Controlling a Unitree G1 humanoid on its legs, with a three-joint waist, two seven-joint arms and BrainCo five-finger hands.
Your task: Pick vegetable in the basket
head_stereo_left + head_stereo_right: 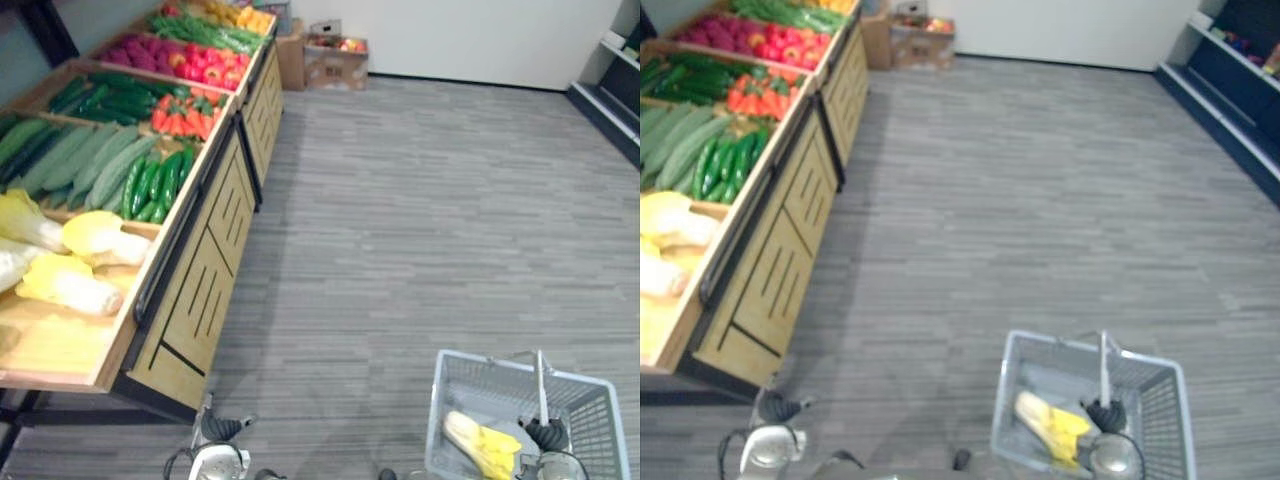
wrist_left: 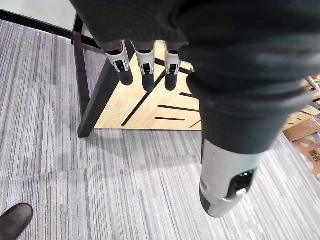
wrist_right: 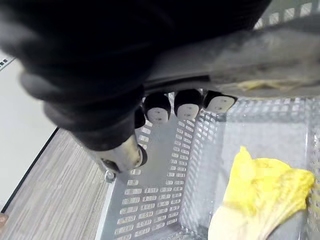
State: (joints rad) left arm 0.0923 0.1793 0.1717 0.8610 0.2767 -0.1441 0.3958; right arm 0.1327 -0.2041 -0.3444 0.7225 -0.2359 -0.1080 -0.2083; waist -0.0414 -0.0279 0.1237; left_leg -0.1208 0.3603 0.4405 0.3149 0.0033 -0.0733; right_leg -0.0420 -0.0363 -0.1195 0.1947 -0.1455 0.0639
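Right wrist view: right hand clenched on the basket handle, one yellow cabbage inside the basket. Left hand hangs relaxed and empty by the produce stand; another pick likely means reaching up there.

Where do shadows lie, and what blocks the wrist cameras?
Left eye view: a shadow darkens the floor under the wooden stand. Left wrist view: the left robot hand hides the upper part. Right wrist view: the right robot hand, curled round the basket handle, hides the top; the yellow vegetable is lit.
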